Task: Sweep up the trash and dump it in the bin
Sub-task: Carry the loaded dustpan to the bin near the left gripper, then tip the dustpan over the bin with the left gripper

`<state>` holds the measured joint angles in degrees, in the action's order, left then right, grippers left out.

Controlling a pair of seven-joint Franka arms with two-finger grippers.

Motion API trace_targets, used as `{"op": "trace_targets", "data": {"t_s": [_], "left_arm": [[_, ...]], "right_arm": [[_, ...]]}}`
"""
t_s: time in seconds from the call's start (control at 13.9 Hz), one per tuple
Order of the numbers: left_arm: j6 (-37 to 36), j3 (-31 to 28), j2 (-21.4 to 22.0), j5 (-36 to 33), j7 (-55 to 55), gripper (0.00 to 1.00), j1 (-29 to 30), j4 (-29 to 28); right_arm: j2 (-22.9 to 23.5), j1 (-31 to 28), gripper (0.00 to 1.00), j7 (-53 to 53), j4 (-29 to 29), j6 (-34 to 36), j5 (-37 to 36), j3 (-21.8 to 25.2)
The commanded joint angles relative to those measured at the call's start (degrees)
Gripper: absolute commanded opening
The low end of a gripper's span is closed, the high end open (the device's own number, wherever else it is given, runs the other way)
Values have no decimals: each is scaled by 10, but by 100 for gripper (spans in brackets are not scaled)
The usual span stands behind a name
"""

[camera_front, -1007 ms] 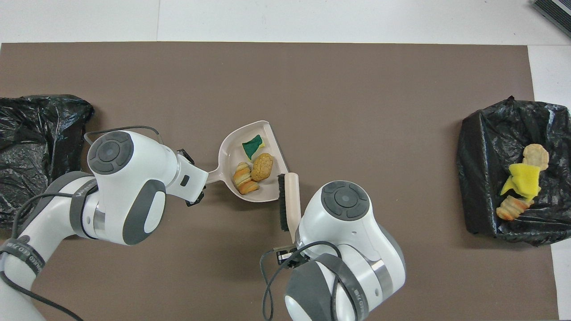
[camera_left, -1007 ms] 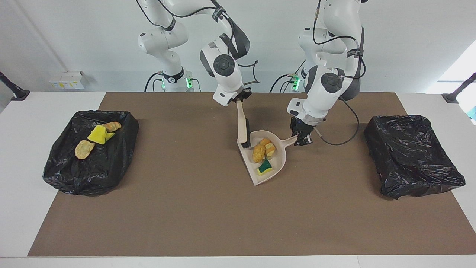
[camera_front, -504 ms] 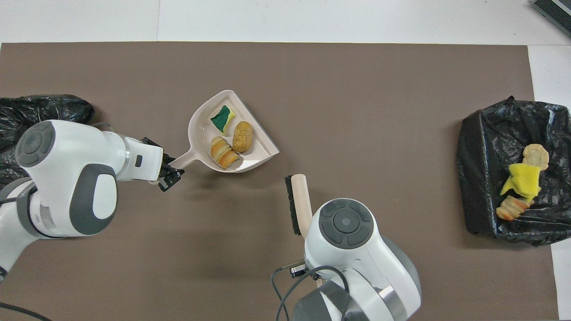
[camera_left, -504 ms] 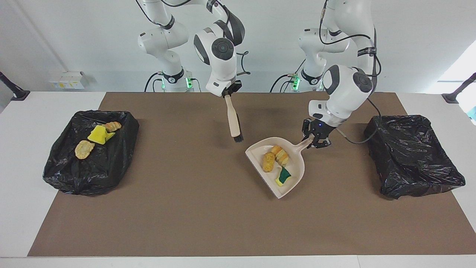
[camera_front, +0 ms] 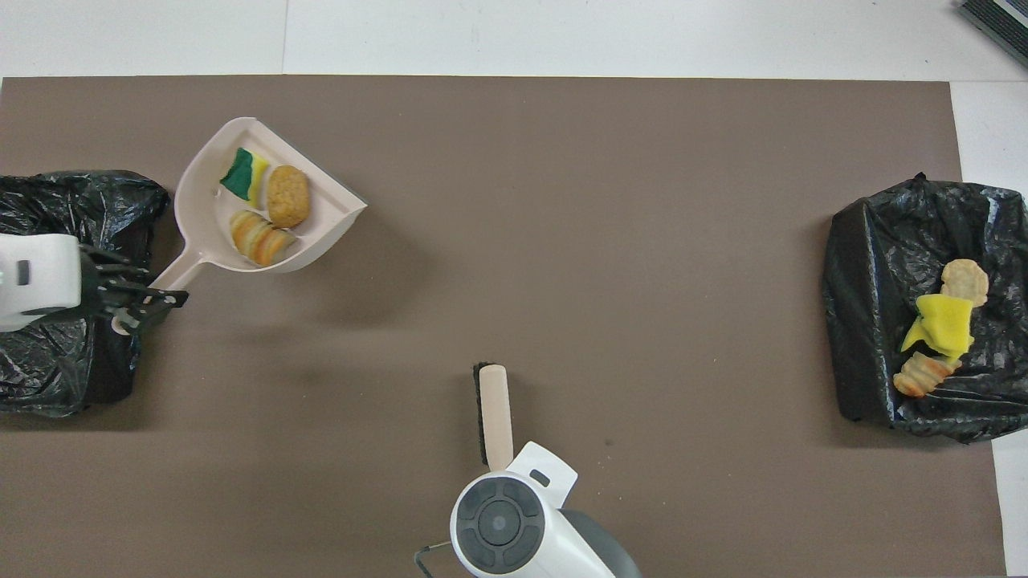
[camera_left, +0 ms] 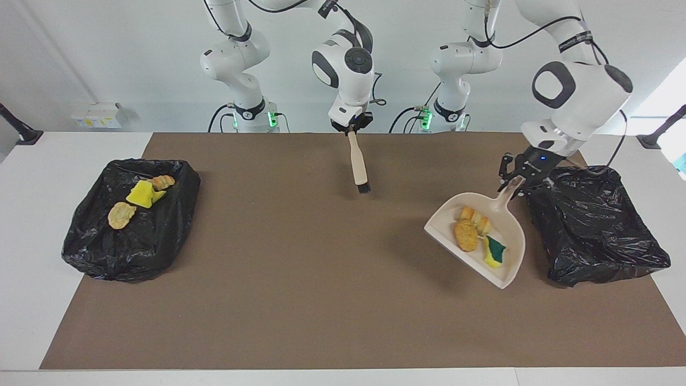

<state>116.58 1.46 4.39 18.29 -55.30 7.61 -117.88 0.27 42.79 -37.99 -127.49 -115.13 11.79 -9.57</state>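
Beige dustpan (camera_left: 509, 252); beige brush (camera_left: 357, 167), black bristles; yellow, green, tan, orange-brown trash (camera_left: 477, 236); black bin liners (camera_left: 595, 225); brown mat (camera_left: 300, 279)

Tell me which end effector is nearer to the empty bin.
Left. The left end effector holds the dustpan handle beside the empty bin; the right end effector holds the brush mid-table.
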Motion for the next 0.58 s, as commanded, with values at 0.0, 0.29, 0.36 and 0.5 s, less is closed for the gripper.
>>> {"op": "trace_targets", "data": {"t_s": [0.0, 0.29, 0.36, 0.5], "left_arm": [[-84, 6, -29, -81, -9, 0, 72, 84], [-151, 5, -85, -154, -74, 0, 164, 197], [-157, 6, -103, -171, -96, 0, 191, 221], [-158, 5, -112, -192, -168, 0, 239, 242]], "right_arm": [[24, 5, 0, -45, 3, -4, -26, 0], [37, 16, 0, -65, 5, 5, -26, 0], [37, 25, 0, -74, 6, 6, -26, 1], [38, 25, 0, -78, 7, 10, -27, 1]]}}
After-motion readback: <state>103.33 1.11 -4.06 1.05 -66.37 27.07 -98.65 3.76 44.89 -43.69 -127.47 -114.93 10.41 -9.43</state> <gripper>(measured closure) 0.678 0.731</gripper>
